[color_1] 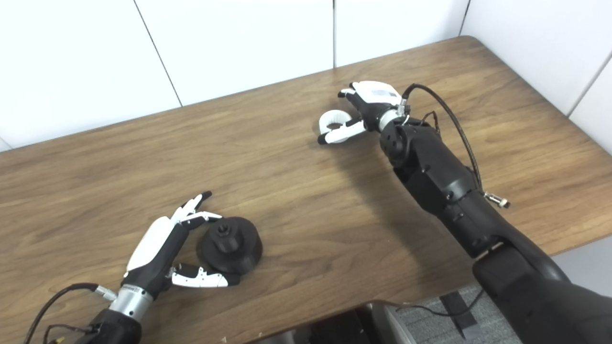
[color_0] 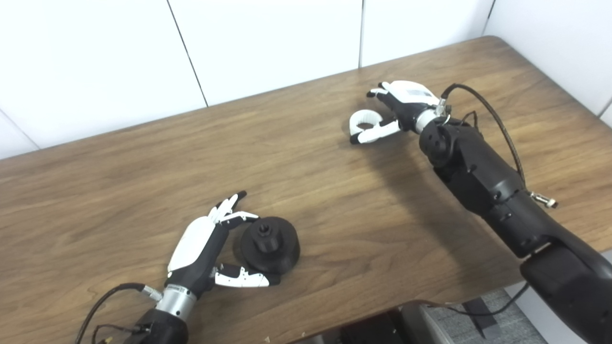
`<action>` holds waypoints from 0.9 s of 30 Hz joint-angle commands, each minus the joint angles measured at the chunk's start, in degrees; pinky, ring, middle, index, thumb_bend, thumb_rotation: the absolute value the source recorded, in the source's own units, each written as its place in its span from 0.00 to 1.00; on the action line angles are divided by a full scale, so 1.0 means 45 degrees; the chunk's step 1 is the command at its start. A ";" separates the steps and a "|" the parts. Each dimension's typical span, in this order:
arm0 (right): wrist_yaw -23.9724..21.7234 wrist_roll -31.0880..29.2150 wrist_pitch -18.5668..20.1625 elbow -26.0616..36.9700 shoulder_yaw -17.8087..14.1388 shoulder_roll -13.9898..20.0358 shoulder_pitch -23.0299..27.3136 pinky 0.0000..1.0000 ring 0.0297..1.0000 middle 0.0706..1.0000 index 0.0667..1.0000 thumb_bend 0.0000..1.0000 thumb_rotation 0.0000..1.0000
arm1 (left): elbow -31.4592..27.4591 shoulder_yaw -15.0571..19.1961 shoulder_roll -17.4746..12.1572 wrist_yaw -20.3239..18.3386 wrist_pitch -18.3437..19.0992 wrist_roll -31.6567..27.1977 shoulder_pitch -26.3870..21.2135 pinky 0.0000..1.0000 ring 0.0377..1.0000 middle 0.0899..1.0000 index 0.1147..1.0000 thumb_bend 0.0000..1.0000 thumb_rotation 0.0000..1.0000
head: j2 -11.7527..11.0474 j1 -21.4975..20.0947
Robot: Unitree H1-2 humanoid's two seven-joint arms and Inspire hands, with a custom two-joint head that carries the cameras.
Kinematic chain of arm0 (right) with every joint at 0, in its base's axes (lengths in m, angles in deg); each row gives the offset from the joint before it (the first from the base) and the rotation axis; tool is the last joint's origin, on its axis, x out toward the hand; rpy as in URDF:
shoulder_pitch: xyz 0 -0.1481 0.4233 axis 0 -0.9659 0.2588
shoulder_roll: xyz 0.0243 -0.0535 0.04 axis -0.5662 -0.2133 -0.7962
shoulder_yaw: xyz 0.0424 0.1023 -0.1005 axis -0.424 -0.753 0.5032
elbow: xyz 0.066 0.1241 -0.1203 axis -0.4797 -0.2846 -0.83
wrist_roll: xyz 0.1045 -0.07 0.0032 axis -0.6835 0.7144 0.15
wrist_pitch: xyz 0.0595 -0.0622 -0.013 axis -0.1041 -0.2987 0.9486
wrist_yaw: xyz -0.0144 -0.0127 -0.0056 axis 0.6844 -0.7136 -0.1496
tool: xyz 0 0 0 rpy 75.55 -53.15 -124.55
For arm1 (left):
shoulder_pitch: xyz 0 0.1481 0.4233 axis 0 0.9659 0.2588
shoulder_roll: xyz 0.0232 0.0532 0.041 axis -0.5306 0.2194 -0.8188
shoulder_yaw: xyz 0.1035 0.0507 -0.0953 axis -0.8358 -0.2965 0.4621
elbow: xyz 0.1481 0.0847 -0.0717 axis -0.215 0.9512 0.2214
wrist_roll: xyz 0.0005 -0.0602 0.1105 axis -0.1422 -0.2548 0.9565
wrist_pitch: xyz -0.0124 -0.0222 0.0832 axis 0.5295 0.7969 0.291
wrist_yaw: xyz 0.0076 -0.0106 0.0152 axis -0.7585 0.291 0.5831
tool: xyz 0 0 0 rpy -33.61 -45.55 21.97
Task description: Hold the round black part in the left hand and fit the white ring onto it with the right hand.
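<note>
Right grasp pending: left hand (color_0: 210, 248) closed on part (color_0: 270, 244) on tabletop (color_0: 334, 200); right hand (color_0: 399, 107), fingers apart, bracketed ring (color_0: 362, 120). Next: close, lift.

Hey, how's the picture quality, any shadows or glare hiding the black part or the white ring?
Left eye view: even light, no glare; right arm's soft shadow misses the white ring. Right eye view: slightly soft; black part shows little surface detail, but its outline is clear.
</note>
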 commanded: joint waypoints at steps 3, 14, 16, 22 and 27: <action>0.0110 0.0095 -0.0072 0.0273 -0.0023 0.0332 0.0489 0.87 1.00 1.00 0.88 1.00 0.73 | -0.0473 0.0135 -0.0015 -0.0016 0.0000 -0.0055 -0.0196 1.00 1.00 1.00 0.58 1.00 0.35 | 0.0043 0.0025; -0.0215 0.0227 0.0003 0.0512 0.0302 0.0495 0.0356 0.87 1.00 1.00 0.79 0.95 0.52 | -0.0574 0.0239 -0.0044 -0.0082 0.0056 -0.0029 -0.0164 1.00 1.00 1.00 0.57 1.00 0.36 | 0.0097 0.0045; -0.0155 0.0204 -0.0055 0.0575 0.0258 0.0487 0.0310 0.87 1.00 1.00 0.76 0.91 0.46 | -0.0597 0.0274 -0.0038 -0.0129 0.0082 -0.0029 -0.0157 1.00 1.00 1.00 0.57 1.00 0.36 | 0.0141 0.0064; -0.0117 0.0248 -0.0021 0.0733 0.0204 0.0529 0.0194 0.87 0.99 1.00 0.71 0.86 0.33 | -0.0585 0.0353 -0.0066 -0.0138 0.0033 -0.0029 -0.0155 1.00 1.00 1.00 0.58 1.00 0.37 | 0.0193 0.0033; -0.0199 0.0263 0.0010 0.0786 0.0215 0.0632 0.0132 0.88 0.99 1.00 0.71 0.86 0.30 | -0.0572 0.0420 -0.0107 -0.0161 0.0012 -0.0065 -0.0161 1.00 1.00 1.00 0.58 1.00 0.35 | 0.0199 -0.0009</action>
